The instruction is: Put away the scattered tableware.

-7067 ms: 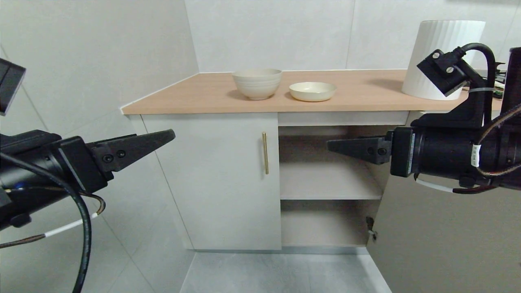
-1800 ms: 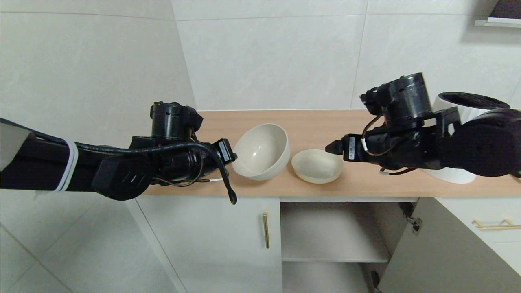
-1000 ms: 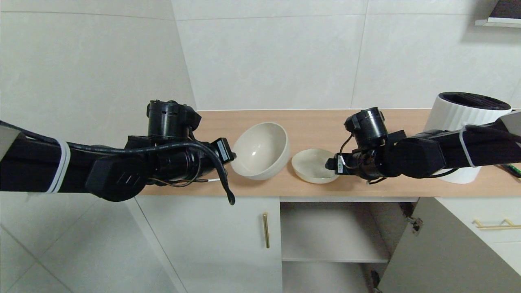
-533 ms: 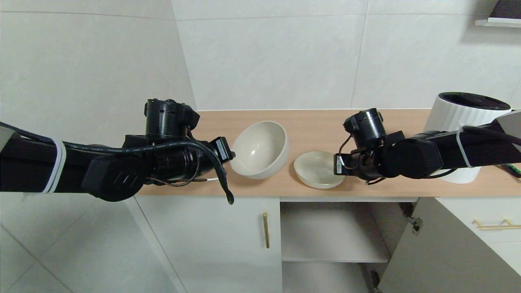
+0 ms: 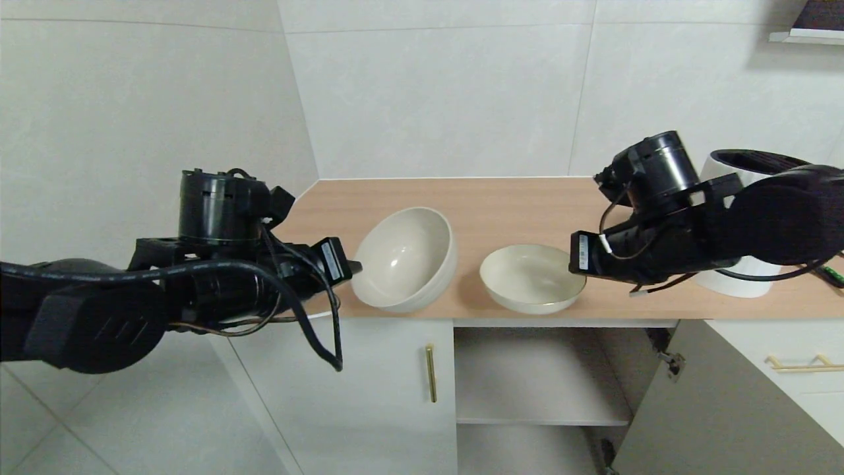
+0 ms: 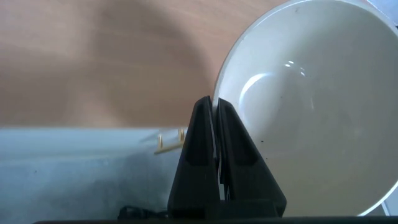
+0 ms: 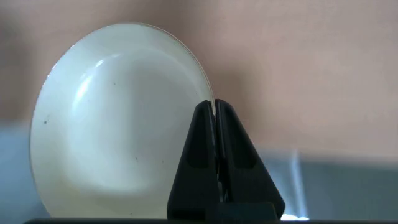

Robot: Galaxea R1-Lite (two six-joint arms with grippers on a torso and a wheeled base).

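Pulled fwd: deep bowl [image 5: 403,258], shallow bowl [image 5: 533,285] (2 total, both gripped).

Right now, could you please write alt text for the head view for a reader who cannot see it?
The left pincer grips a tilted deep bowl by its rim and the right pincer a shallow bowl, both at the front edge of a wooden counter. Below, a cupboard stands open.
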